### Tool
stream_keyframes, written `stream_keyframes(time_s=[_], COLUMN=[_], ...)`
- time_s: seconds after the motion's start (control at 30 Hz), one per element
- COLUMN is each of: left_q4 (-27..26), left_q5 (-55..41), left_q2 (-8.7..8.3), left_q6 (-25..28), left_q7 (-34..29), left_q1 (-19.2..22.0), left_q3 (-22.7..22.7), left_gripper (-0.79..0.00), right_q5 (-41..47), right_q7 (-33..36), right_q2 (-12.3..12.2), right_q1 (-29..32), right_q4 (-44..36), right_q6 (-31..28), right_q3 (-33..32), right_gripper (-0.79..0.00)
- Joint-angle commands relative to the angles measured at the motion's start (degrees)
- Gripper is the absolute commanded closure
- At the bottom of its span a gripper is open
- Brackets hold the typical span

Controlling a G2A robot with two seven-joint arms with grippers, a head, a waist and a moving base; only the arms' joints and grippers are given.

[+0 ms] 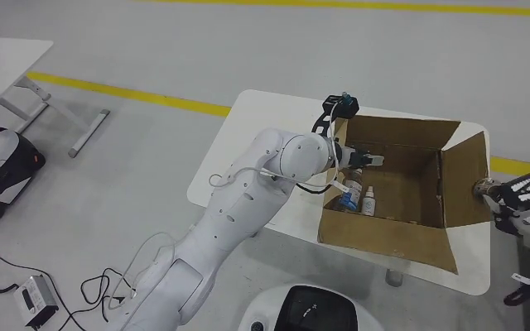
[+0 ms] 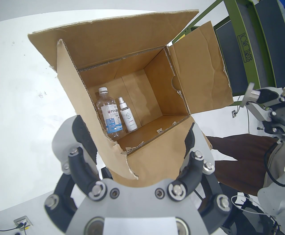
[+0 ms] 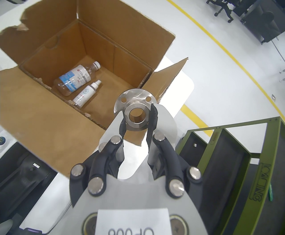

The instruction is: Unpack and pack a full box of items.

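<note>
An open brown cardboard box [image 2: 162, 89] on the white worktop [image 2: 26, 100] holds only a clear blue-labelled plastic bottle [image 2: 109, 118] and a small white spray bottle [image 2: 127, 118], so most packing seems left. The right tool [image 3: 137, 115] clamps a round steel flange [image 3: 133, 96] just outside the box; the left tool [image 2: 135, 126], spread wide and empty, straddles a torn flap [image 2: 73, 73] above the bottles.

Floor [image 1: 248, 50]: light grey, smooth, marked with yellow lines [image 1: 124, 93]. White table [image 1: 236, 145]: rounded corners, central. Second white table [image 1: 16, 58]: far left edge. Green cart [image 3: 275, 151]: beside the central table. Office chairs [image 3: 222, 9]: beyond a yellow line.
</note>
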State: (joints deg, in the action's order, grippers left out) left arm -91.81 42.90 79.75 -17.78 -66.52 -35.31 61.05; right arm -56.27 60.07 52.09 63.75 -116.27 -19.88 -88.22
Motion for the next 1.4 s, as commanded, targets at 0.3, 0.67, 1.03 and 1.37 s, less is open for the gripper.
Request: stream_keyframes(time_s=[0.3,0.67,1.03,1.37], left_q4=[0.0,0.0,-1.6,-6.0], left_q5=[0.0,0.0,1.0,1.5], left_q2=[0.0,0.0,-0.29,-1.16], left_q6=[0.0,0.0,-0.4,-2.7], left_q7=[0.0,0.0,5.5,9.3], left_q1=[0.0,0.0,-2.2,-6.0], left_q3=[0.0,0.0,1.6,7.0], left_gripper=[-0.785,-0.785,-0.785,-0.785], right_q5=[-5.0,-5.3,-5.9,-5.3], right_q7=[0.6,1.0,-1.2,0.2], right_q2=[3.3,4.5,4.7,9.2], right_q1=[-18.0,-21.1,-20.1,-28.2], right_q4=[16.5,20.2,22.0,36.9], right_q6=[4.2,4.4,5.1,8.0], right_q3=[22.6,27.2,27.9,39.9], right_gripper=[0.0,0.0,0.0,0.0])
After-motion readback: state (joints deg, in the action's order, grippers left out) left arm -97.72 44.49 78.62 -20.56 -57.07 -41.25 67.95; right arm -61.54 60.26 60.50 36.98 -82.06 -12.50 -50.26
